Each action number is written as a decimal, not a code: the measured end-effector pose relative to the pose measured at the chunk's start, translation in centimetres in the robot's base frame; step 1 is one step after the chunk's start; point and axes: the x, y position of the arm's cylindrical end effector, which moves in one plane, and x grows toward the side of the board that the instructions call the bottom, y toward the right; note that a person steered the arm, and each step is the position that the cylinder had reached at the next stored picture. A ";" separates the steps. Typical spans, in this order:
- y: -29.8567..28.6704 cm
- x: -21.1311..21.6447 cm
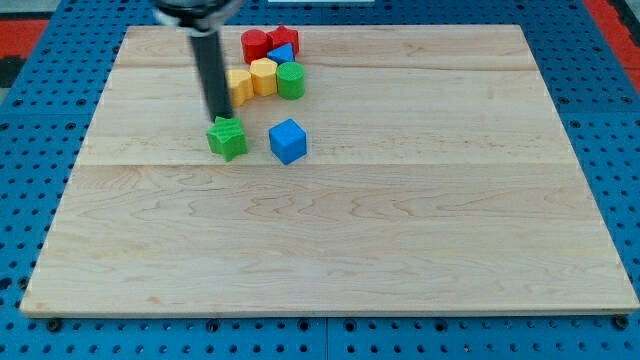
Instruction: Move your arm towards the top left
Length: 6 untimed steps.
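Observation:
My tip stands left of the board's middle, toward the view's top, right at the top edge of a green star block; whether it touches the block I cannot tell. A blue cube lies to the right of the green star. Above them is a cluster: a yellow block partly behind the rod, a yellow hexagon block, a green cylinder, a red block, a red star block and a small blue block between the reds and yellows.
The wooden board lies on a blue pegboard table. The board's top left corner is in view. A red strip shows at the view's top right.

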 end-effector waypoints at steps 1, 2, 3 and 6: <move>-0.6 4.1; 2.6 6.0; 3.5 5.2; 2.1 -16.9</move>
